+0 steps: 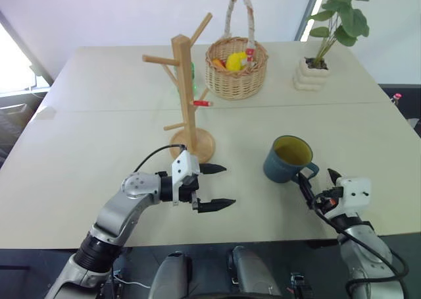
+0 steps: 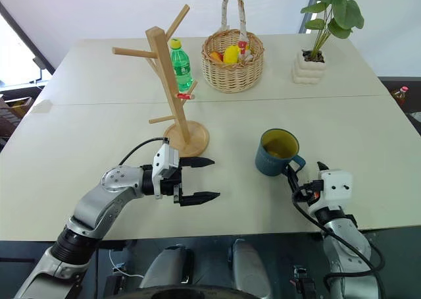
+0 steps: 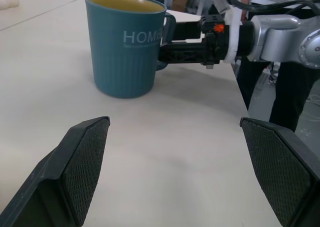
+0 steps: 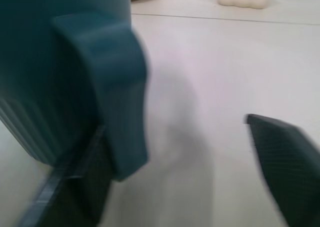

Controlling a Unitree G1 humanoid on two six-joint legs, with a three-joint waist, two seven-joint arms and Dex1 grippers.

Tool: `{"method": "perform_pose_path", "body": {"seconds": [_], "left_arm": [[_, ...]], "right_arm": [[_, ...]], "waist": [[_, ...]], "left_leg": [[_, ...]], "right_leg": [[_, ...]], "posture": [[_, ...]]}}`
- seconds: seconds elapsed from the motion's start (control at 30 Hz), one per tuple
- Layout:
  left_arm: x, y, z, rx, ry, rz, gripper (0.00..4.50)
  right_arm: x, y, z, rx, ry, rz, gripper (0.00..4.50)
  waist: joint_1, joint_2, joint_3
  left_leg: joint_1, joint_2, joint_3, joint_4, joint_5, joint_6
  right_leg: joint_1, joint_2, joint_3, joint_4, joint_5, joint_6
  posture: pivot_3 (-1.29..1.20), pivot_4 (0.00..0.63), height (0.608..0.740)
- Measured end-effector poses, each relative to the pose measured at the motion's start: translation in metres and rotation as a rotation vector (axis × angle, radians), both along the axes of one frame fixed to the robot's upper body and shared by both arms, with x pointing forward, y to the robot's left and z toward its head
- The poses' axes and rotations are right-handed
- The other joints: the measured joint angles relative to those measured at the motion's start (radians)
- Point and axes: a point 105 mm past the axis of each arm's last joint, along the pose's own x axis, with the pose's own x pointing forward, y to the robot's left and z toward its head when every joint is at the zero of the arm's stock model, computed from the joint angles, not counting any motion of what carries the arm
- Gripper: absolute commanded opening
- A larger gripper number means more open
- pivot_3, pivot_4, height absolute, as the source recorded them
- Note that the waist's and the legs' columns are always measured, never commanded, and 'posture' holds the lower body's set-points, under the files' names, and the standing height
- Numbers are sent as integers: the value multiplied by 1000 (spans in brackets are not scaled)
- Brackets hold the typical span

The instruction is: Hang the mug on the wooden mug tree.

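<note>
The desk [image 1: 99, 114] carries the wooden mug tree [image 1: 187, 95] upright near its middle. The left claw [image 1: 216, 187] gapes wide and empty below its base. The mug [image 1: 288, 159] stands upright at right; the right claw [image 4: 175, 162], part open, straddles its handle without clamping.

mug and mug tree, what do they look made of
The mug looks like glazed ceramic or enamel: teal, ribbed wall, soft sheen, yellow inside. The mug tree looks like pale unpainted wood, matte, with faint grain on post and pegs.
</note>
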Motion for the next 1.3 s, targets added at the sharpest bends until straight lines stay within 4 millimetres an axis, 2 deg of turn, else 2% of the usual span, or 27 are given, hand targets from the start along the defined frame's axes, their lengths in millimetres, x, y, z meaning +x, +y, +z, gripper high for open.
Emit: {"method": "perform_pose_path", "body": {"seconds": [0.17,0.37,0.47,0.67,0.73,0.9,0.97,1.1,1.3], "left_arm": [[0,0,0,-1,-2,9,4500],[1,3,-2,2,5,29,4500],[3,10,-6,4,13,67,4500],[20,49,-1,-7,1,234,4500],[24,59,3,-26,-3,274,4500],[36,83,29,-118,-22,371,4500],[37,90,34,-127,-24,391,4500],[35,100,43,-139,-25,413,4500],[29,113,56,-161,-36,448,4500]], "right_arm": [[3,7,-4,27,6,19,25],[4,11,-4,9,15,54,25],[6,21,10,-161,21,182,25],[19,76,81,-473,-131,525,25],[25,87,101,-536,-170,575,25],[40,126,150,-632,-280,684,25],[43,140,155,-665,-288,729,25],[55,156,157,-702,-278,756,25],[68,162,158,-754,-269,759,25]], "waist": [[0,0,0],[0,0,0],[-4,1,0],[-4,1,1],[-1,0,1],[1,-1,2],[1,-2,2],[-1,-2,2],[-1,-2,2]], "left_leg": [[0,0,0,0,0,0],[0,0,0,0,0,0],[0,0,1,0,0,0],[1,1,-1,1,0,0],[0,1,-1,1,0,0],[-1,0,-2,2,0,0],[-2,0,-2,1,0,0],[-3,-1,-1,1,0,0],[-3,0,-2,1,0,0]], "right_leg": [[0,0,0,0,0,0],[0,0,0,0,0,0],[0,0,0,0,0,0],[0,2,-1,1,0,0],[0,2,-1,1,0,0],[-1,0,-2,0,0,0],[-1,-1,-3,-1,0,0],[-2,-2,-2,-2,0,0],[-2,-2,-2,-2,0,0]], "posture": [[0,150,740],[0,150,740],[0,150,740],[0,150,740],[0,150,740],[0,150,740],[0,150,740],[0,150,740],[0,150,740]]}}
